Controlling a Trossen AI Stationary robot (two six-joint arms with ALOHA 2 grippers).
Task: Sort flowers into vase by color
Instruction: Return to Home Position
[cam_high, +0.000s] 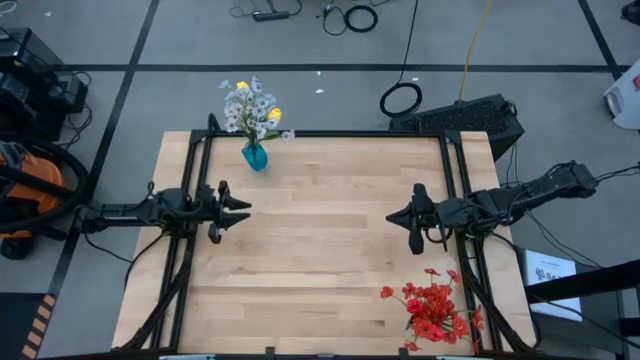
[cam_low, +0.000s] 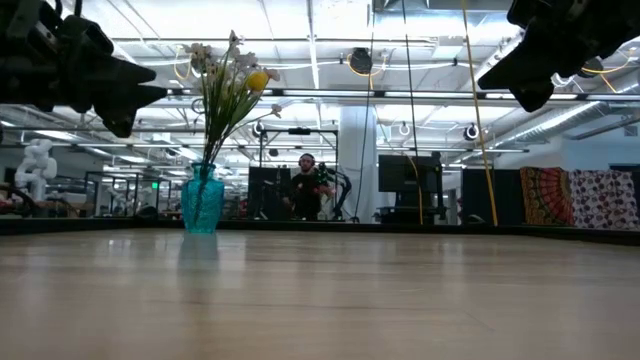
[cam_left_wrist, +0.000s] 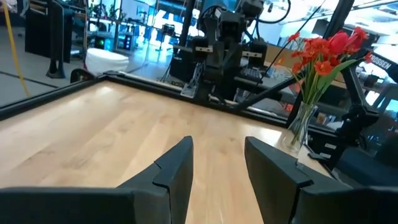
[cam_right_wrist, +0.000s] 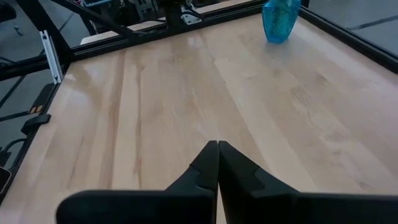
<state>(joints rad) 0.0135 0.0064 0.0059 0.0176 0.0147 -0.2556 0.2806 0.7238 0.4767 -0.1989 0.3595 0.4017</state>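
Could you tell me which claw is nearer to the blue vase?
Left. The left claw hovers a short way from the blue vase; the right claw is much farther, across the table.

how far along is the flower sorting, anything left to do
Sorting looks done: white and yellow flowers stand in the blue vase, red flowers in the clear vase, and no loose stems lie on the table. Nothing is in hand: the left end effector is open and empty, the right end effector shut on nothing, both at the table's sides. Likely only parking the arms is left.
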